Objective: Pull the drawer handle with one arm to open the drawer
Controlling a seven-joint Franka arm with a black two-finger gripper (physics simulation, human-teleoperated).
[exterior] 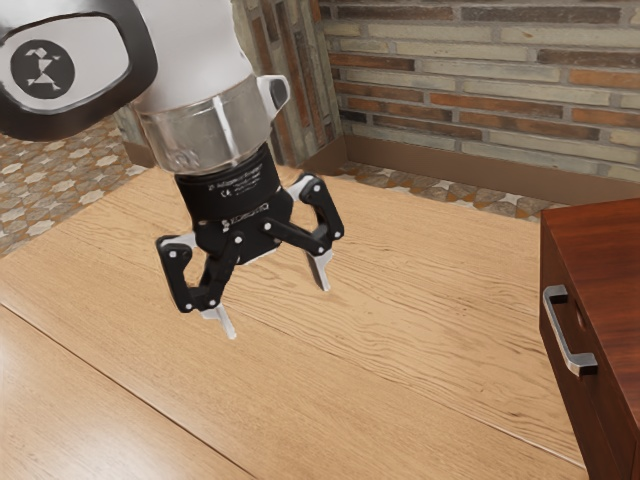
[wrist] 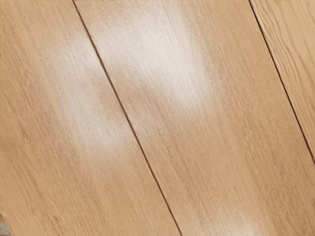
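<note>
Hovering over the bench (exterior: 420, 300) with the hand (exterior: 275, 305) spread wide, nothing between the fingers. Well apart from the handle (exterior: 568, 331) — off to the hand's side toward the exterior view's right and a little lower, on the drawer (exterior: 600, 400) front. Long axis of the bar along that front, slanting in the exterior view. Probably next: crossing the gap, turning the fingers to straddle the bar across its length — then pulling back toward the arm.

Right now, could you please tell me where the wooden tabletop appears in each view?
Exterior view: the wooden tabletop spans centre and bottom, under the open gripper, reaching the drawer cabinet at the exterior view's right.
Wrist view: its planks lie beneath the gripper.
Shared landmark: the dark seam between planks.
</note>
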